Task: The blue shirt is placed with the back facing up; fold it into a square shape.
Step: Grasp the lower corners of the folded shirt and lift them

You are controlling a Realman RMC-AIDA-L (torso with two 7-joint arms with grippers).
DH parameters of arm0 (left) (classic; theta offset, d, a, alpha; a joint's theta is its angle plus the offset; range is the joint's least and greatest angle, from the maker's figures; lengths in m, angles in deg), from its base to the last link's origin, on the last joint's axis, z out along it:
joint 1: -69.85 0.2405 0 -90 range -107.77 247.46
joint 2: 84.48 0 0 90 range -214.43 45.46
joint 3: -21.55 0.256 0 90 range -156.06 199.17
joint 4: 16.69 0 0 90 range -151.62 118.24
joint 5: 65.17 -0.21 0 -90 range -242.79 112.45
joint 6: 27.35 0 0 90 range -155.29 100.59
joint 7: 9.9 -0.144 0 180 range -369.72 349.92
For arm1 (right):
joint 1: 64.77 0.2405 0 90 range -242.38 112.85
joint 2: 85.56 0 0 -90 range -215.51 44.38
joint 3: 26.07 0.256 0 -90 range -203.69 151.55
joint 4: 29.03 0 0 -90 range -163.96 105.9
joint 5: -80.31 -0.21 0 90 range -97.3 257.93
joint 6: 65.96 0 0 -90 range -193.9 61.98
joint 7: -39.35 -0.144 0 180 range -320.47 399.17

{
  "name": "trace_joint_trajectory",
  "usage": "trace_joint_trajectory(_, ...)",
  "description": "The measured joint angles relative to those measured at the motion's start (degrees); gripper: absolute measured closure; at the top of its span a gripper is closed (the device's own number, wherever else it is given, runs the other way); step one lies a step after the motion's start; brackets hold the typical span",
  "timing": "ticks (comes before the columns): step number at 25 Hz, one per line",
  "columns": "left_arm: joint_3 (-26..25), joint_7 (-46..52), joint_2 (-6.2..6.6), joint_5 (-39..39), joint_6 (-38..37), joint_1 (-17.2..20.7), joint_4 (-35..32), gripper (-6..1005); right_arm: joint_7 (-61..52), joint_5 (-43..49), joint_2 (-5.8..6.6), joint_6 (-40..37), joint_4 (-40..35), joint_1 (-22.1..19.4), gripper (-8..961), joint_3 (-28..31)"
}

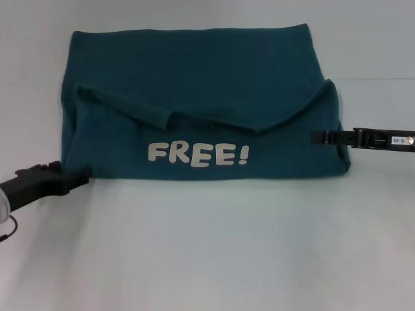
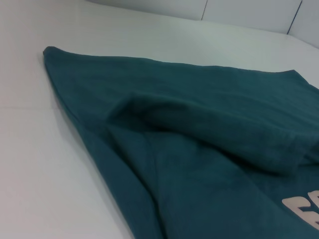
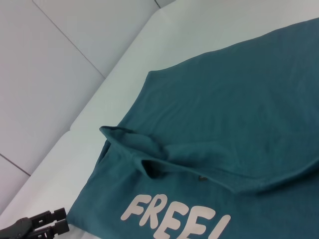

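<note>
Though cropped in left wrist view, "FREE!" lettering [image 1: 198, 155] whole overhead.

Much of the blue shirt [image 1: 194, 84] is hidden beneath its own near layer, which is folded back over it with the white lettering [image 1: 198, 154] uppermost. In the left wrist view the lettering [image 2: 304, 209] is cut off by the picture's edge, only its first letters being shown. In the right wrist view the shirt [image 3: 234, 99] is cropped at the edges. The left gripper [image 1: 83, 175] is seen at the shirt's near left corner and the right gripper [image 1: 316, 137] at its right edge; neither is gripping the shirt.
</note>
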Motion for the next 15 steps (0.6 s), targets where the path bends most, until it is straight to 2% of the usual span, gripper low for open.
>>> trace_joint_trajectory(15,0.9,0.0,0.07,0.0,2.0,-1.7,1.1,214,0.3,-0.1,0.00,0.4,0.1,0.0,330,1.0)
